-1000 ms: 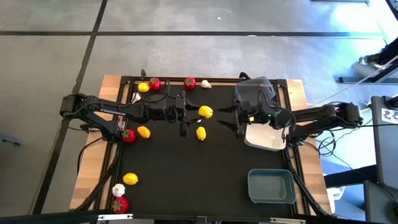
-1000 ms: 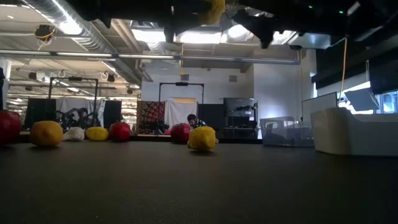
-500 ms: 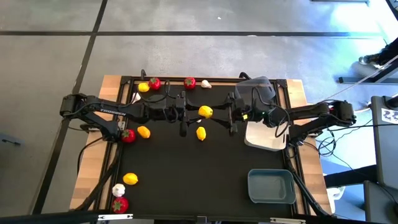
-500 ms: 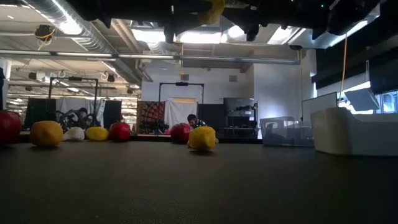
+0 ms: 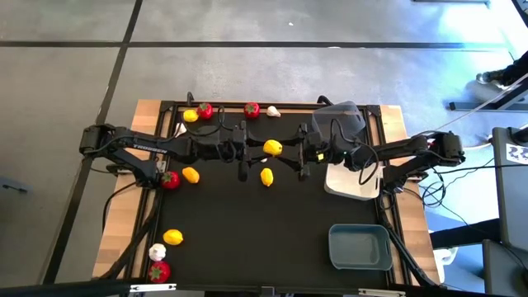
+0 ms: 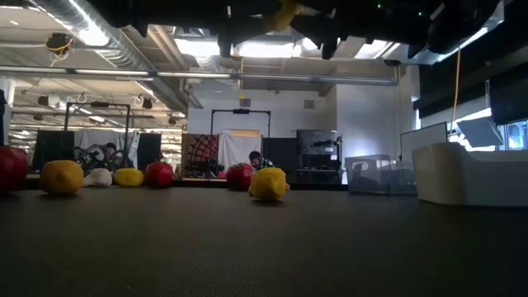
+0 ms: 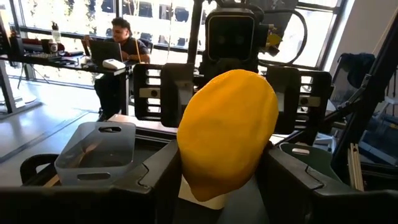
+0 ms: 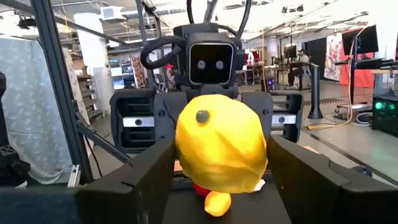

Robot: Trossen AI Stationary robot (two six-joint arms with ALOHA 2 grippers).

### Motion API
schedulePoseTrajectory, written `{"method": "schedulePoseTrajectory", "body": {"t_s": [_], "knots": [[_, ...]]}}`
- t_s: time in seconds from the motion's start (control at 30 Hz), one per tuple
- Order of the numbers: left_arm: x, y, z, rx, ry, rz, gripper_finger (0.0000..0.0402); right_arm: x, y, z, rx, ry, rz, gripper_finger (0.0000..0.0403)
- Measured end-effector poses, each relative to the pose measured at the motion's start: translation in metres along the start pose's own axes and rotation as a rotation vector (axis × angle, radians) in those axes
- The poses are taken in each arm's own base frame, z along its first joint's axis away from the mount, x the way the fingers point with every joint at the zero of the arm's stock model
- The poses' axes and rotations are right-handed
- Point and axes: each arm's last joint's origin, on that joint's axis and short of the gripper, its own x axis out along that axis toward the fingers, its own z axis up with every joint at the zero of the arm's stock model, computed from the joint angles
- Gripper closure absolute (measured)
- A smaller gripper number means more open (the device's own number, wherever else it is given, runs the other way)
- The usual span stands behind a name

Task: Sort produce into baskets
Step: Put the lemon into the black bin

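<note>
Left gripper (image 7: 217, 171): clenched on a lemon (image 7: 227, 134), raised above the table.
Right gripper (image 8: 211, 171): closed in, facing it, fingers against the lemon's sides.

Around my left gripper (image 5: 262, 148) I count five yellow toy lemons: the one between its fingers (image 5: 272, 148), one just below (image 5: 266, 176), three farther off (image 5: 190, 175) (image 5: 190, 115) (image 5: 172, 238). Four red round fruits, three white garlic bulbs, three plastic baskets.

lemon (image 5: 272, 148) yellow, aloft mid-table | white basket (image 5: 351, 183) right | blue-grey basket (image 5: 360, 247) near-right corner
</note>
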Motion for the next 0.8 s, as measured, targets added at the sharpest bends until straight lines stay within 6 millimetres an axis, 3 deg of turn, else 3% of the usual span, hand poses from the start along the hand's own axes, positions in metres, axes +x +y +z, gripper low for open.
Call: {"method": "schedulePoseTrajectory", "body": {"t_s": [0.47,0.8], "knots": [[0.000,-0.001,0.000,0.004,0.001,-0.009,0.0224,0.017,0.006,0.001,-0.038,-0.005,0.015,0.0154],[0.000,-0.001,0.000,0.016,0.007,-0.039,0.0211,0.017,0.006,0.001,-0.046,0.002,0.010,0.0234]]}}
